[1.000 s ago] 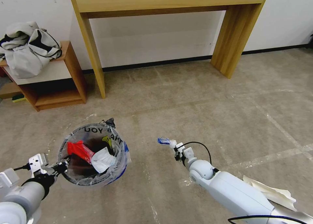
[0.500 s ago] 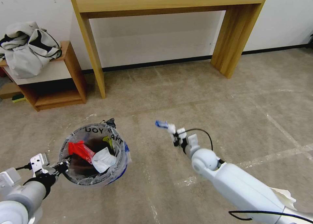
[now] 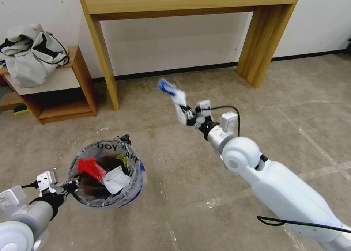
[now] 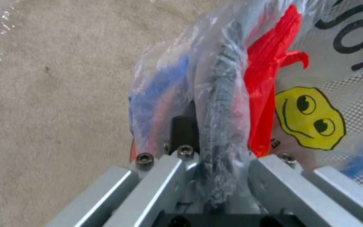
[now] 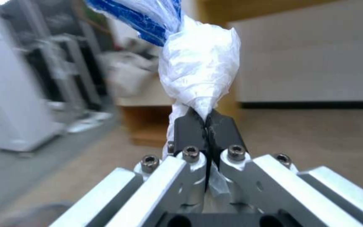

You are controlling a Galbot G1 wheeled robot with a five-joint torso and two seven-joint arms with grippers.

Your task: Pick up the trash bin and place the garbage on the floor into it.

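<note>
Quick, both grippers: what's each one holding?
Left gripper: shut on the bin rim.
Right gripper: shut on a white-and-blue wrapper, held up above the floor.

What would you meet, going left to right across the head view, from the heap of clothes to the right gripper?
heap of clothes → left gripper → trash bin → white and blue wrapper → right gripper
</note>
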